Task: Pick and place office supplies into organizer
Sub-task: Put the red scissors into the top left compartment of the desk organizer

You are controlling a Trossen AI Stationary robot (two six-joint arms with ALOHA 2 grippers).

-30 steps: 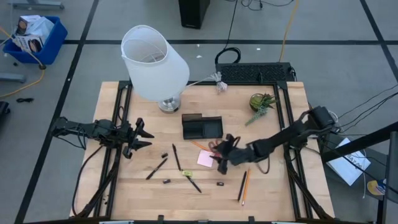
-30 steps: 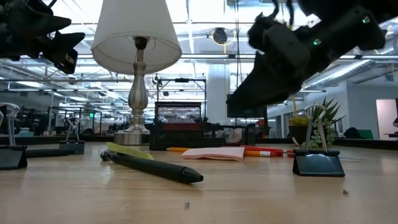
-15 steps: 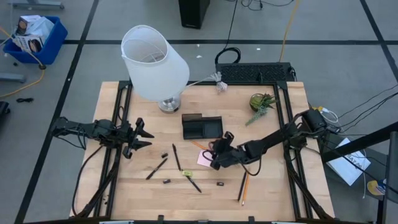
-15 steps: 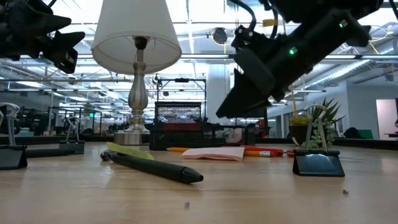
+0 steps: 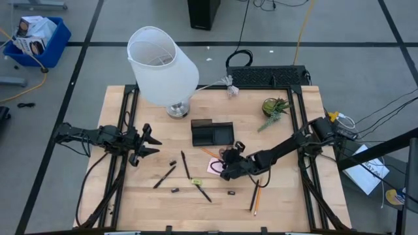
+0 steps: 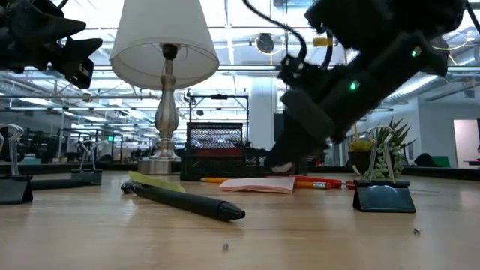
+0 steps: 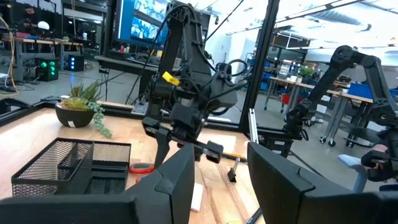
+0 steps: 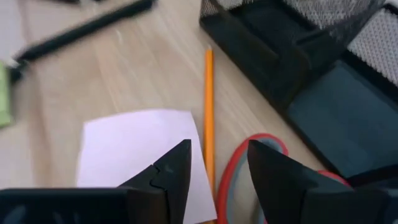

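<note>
- The right gripper [image 5: 226,163] hung low over the sticky pad [image 8: 140,155], fingers [image 8: 168,177] apart with nothing between them.
- Just beside the pad lay an orange pencil [image 8: 208,118] and the red scissors [image 8: 249,180], with the organizer [image 5: 212,133] just beyond on the far side.
- The pad looked light, thin and flat on the wood, likely best pinched at an edge.
- The left gripper [image 5: 145,145] waited at the left edge, fingers [image 7: 168,186] parted and empty.
</note>
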